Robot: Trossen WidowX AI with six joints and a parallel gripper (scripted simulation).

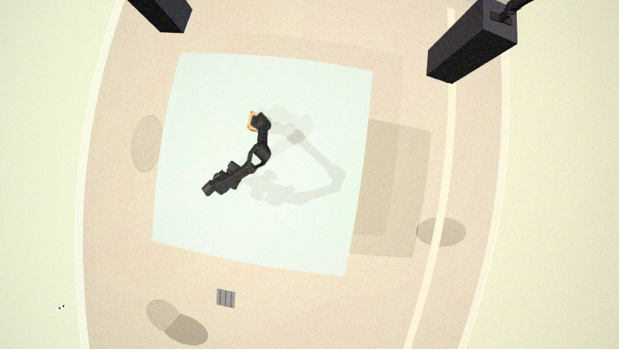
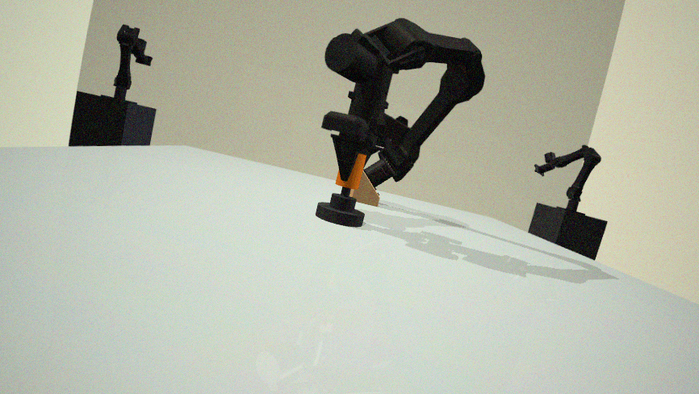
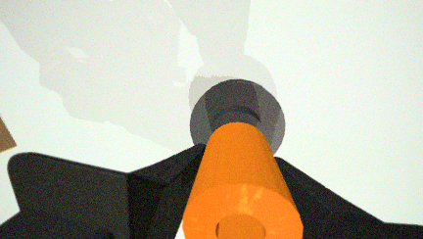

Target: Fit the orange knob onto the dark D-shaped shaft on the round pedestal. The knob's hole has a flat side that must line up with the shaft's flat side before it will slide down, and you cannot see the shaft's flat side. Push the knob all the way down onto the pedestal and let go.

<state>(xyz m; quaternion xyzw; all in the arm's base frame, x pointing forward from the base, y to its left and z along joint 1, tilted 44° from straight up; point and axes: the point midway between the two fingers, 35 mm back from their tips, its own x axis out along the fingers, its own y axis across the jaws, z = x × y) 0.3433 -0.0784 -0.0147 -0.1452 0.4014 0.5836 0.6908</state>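
The orange knob (image 2: 357, 172) (image 3: 241, 162) is held upright, slightly tilted in the exterior view, between the black fingers of my gripper (image 2: 348, 171) (image 3: 237, 157), which is shut on it. The knob is right above the dark shaft (image 2: 345, 191), at or very near its tip. A short length of shaft shows between the knob's lower end and the pedestal (image 2: 338, 214) (image 3: 274, 122). Whether the tip is inside the hole is hidden. The wrist view shows the knob's round top opening and the pedestal's disc beyond it. In the top view the arm hides the knob and pedestal.
A tan wedge-shaped mount (image 1: 249, 126) (image 2: 367, 194) is at the arm's base, just behind the pedestal in the exterior view. Two other arms stand on dark boxes (image 2: 100, 119) (image 2: 564, 229) beyond the pale table top (image 1: 303, 234).
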